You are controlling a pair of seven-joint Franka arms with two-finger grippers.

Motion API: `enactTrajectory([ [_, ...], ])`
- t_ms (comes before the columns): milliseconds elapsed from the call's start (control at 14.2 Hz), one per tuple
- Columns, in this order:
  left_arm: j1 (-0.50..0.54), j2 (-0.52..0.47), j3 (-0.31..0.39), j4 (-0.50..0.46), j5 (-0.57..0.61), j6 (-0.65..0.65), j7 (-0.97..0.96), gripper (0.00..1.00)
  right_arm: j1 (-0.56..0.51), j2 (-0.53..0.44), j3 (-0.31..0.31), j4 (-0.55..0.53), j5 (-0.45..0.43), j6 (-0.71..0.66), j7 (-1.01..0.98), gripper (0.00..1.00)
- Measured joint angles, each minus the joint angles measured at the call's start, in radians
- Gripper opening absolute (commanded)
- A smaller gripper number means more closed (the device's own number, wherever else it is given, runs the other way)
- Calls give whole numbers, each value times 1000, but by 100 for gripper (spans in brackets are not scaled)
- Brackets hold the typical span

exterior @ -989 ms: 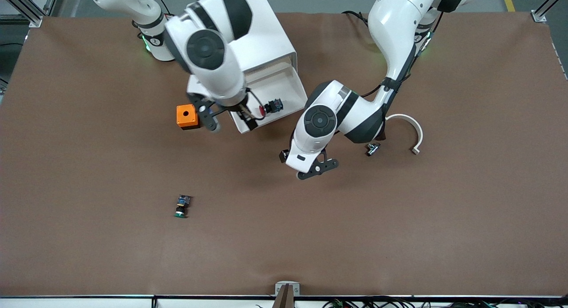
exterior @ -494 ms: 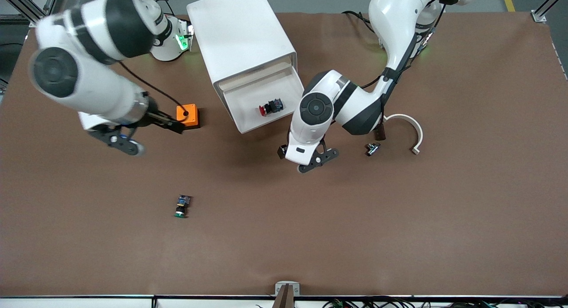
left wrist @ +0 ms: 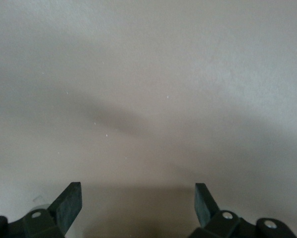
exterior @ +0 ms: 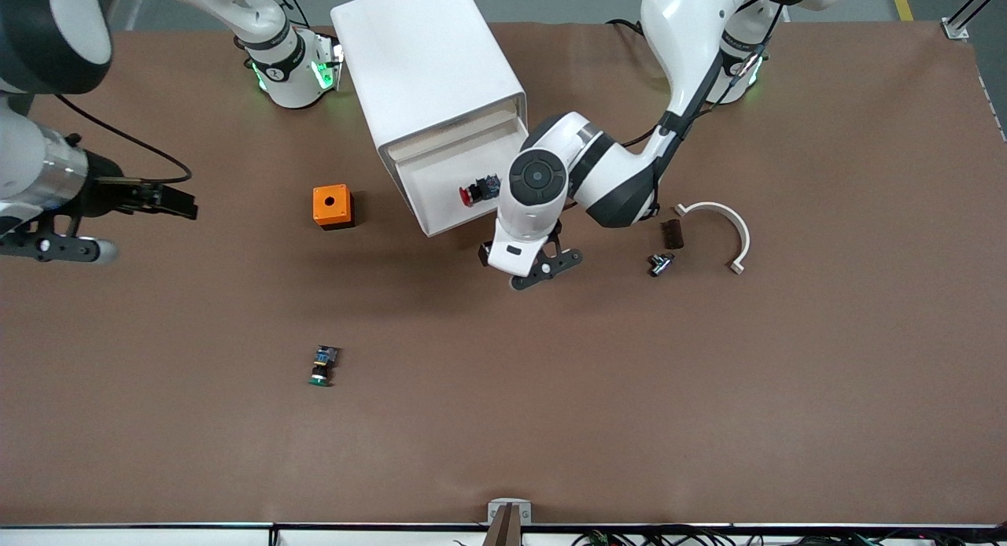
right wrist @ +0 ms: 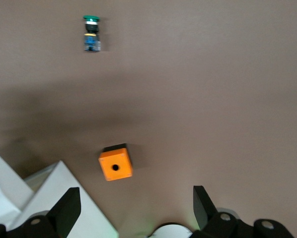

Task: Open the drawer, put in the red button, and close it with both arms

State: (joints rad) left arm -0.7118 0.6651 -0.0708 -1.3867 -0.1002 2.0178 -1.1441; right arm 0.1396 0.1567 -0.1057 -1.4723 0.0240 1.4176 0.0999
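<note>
so at this point the red button point(exterior: 471, 192) was lying on its side inside the open drawer point(exterior: 440, 186) of the white cabinet point(exterior: 425, 66), a bit above centre of the front view, with its red cap pointing toward the right arm's end of the table. the drawer was pulled out toward the front camera.

your left gripper point(exterior: 539, 264) was just below the drawer in the front view, over bare brown table point(exterior: 629, 389) near the drawer's front corner. its fingers point(left wrist: 69, 203) were spread wide with nothing between them, and the left wrist view showed only plain table under them.

your right gripper point(exterior: 118, 223) was way over at the left edge of the front view, up over the table at the right arm's end, well apart from the cabinet. its fingers point(right wrist: 66, 210) were wide apart and empty too. in the right wrist view you could see the orange box point(right wrist: 115, 167) with a hole in its top, the green-capped button point(right wrist: 91, 33) and a corner of the white cabinet.

other stuff on the table: the orange box sat left of the drawer in the front view, the green-capped button was lower down, left of centre, nearer the front camera. right of centre there was a white curved piece point(exterior: 740, 224), a small dark block point(exterior: 672, 233) touching or just beside one of its ends, and a little black and silver part point(exterior: 659, 263) just below that.
</note>
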Motion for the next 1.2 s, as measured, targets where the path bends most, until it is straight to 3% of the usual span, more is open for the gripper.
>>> enactTrajectory([
  [353, -66, 4, -3, -23, 0, 0, -1, 100, -73, -2, 0, 1, -33, -1, -167, 100],
  [848, -122, 5, -14, -41, -8, 1, -2, 100, -90, -11, 2, 60, -36, 0, -181, 100],
  [1201, -129, 5, -67, -59, -98, 1, -2, 100, -90, -11, 7, 74, -40, -3, -166, 100],
])
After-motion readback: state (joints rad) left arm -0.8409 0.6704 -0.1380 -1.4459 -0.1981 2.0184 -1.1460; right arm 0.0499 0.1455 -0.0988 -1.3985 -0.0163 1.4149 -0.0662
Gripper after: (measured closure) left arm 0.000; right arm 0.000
